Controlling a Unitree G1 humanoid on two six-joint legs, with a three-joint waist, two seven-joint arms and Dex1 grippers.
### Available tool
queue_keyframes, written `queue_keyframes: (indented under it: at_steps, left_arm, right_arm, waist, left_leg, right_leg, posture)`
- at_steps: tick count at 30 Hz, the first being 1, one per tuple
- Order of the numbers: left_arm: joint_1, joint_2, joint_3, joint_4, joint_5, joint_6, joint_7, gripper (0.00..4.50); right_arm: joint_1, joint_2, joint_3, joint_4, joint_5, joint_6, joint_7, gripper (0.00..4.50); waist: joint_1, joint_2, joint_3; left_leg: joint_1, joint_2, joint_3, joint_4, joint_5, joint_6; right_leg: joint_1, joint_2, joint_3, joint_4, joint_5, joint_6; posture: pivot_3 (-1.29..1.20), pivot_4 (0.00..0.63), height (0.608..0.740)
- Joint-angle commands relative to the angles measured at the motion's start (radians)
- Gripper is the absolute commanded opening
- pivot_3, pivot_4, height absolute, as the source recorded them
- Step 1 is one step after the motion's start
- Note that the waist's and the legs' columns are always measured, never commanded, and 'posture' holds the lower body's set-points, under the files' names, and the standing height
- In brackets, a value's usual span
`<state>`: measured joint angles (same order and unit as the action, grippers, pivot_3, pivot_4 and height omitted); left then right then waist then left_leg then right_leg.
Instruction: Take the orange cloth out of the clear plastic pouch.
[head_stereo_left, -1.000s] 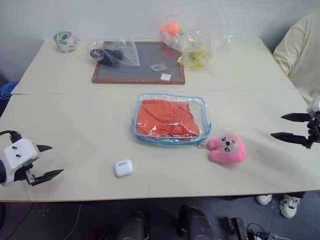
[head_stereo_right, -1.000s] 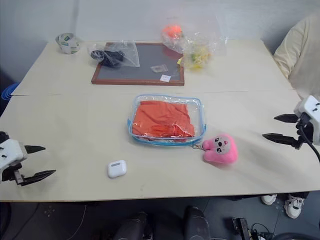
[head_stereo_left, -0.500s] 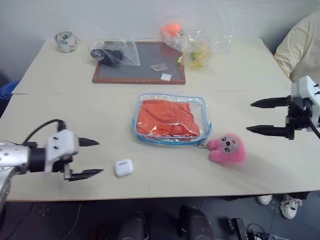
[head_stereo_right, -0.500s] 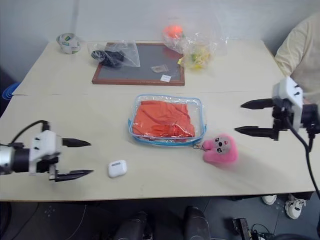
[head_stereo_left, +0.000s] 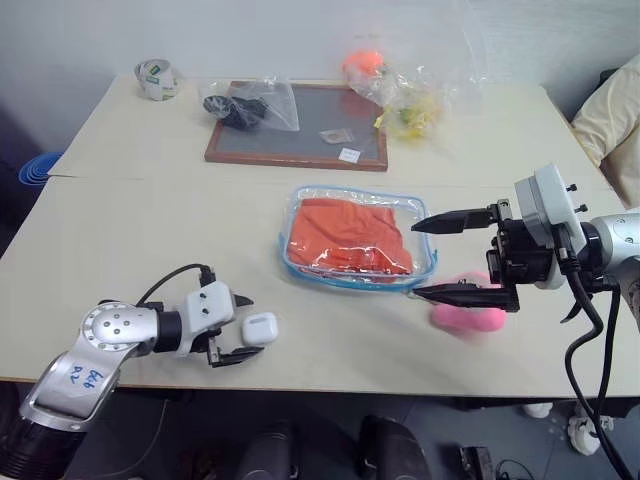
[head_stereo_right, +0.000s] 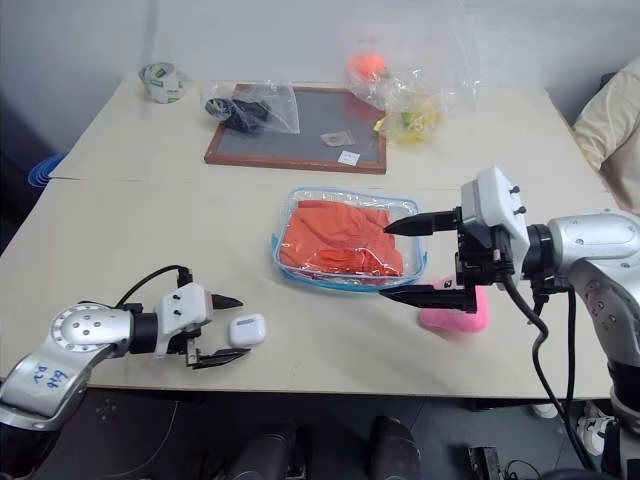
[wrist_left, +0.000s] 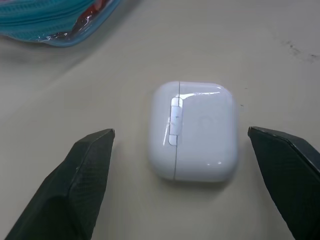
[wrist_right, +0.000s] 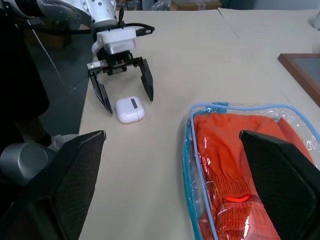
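Orange cloth lay inside the clear plastic pouch at table centre; pink plush charm at the pouch's 4 o'clock; right gripper hovered at its 3 o'clock, fingers apart, empty; left gripper at its 8 o'clock, fingers apart, straddling a white earbud case without touching it.

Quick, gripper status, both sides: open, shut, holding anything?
Left gripper: open, holding nothing, fingers either side of the white earbud case.
Right gripper: open, holding nothing, near the clear plastic pouch.
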<state>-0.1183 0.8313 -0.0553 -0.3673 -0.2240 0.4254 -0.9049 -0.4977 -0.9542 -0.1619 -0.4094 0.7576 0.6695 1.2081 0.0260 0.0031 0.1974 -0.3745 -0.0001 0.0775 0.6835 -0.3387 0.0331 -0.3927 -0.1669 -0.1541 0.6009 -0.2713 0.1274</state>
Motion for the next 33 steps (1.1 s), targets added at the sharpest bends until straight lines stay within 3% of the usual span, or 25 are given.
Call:
queue_keyframes:
  at_steps: [1,6,7,12,17,28,33]
  left_arm:
    - [-0.015,-0.027,-0.032,-0.004,0.029,0.004,0.032,3.90]
    - [-0.017,-0.041,-0.021,-0.029,0.024,0.026,0.051,2.48]
    - [-0.015,-0.038,-0.019,-0.038,0.018,0.041,0.049,2.40]
    - [0.018,-0.008,-0.014,-0.040,0.029,0.063,0.039,2.40]
    - [0.042,-0.014,0.077,0.015,0.037,0.055,0.094,2.40]
    - [0.045,-0.073,0.653,0.365,0.036,0.183,0.513,2.40]
    - [0.095,-0.082,0.724,0.427,0.036,0.153,0.552,2.40]
  right_arm:
    - [-0.012,-0.002,-0.008,-0.035,0.020,-0.012,-0.001,4.50]
    - [-0.013,-0.006,-0.010,-0.041,0.027,-0.010,0.003,4.50]
    - [-0.015,-0.009,-0.012,-0.042,0.032,-0.007,0.007,4.50]
    - [-0.027,-0.009,-0.011,-0.035,0.037,-0.014,0.010,4.50]
    - [-0.029,0.001,0.002,-0.028,0.018,-0.037,0.009,4.50]
    - [-0.094,0.109,0.118,0.037,-0.073,-0.109,-0.026,4.50]
    - [-0.118,0.141,0.150,0.060,-0.088,-0.117,-0.014,4.50]
  waist:
    - [-0.001,0.000,0.000]
    - [-0.003,0.000,0.000]
    - [-0.002,0.000,0.000]
    - [-0.003,0.000,0.000]
    - [-0.005,0.000,0.000]
    - [-0.014,-0.001,0.000]
    - [-0.011,-0.002,-0.001]
  left_leg:
    - [0.000,0.000,0.000,0.000,0.000,0.000]
    - [0.000,0.001,0.000,0.000,0.000,0.000]
    - [0.000,0.001,0.000,0.000,0.000,0.000]
    - [0.000,0.001,0.000,0.000,0.000,0.000]
    - [0.001,0.001,0.000,0.000,0.000,0.000]
    - [0.001,0.002,0.000,0.000,-0.001,0.000]
    - [0.001,0.002,0.000,-0.001,-0.001,0.000]
  right_leg:
    - [0.000,0.000,0.000,0.000,0.000,0.000]
    - [0.000,0.000,0.000,0.000,0.000,0.000]
    - [0.000,0.000,0.000,0.000,0.000,0.000]
    - [0.000,0.000,0.000,0.000,0.000,0.000]
    - [0.000,0.001,0.000,0.000,0.000,0.000]
    - [-0.001,0.001,0.000,0.000,0.000,0.000]
    - [0.000,0.000,0.000,0.000,0.000,0.000]
  posture:
    - [0.00,0.150,0.740]
    - [0.00,0.150,0.740]
    - [0.00,0.150,0.740]
    - [0.00,0.150,0.740]
    - [0.00,0.150,0.740]
    - [0.00,0.150,0.740]
    - [0.00,0.150,0.740]
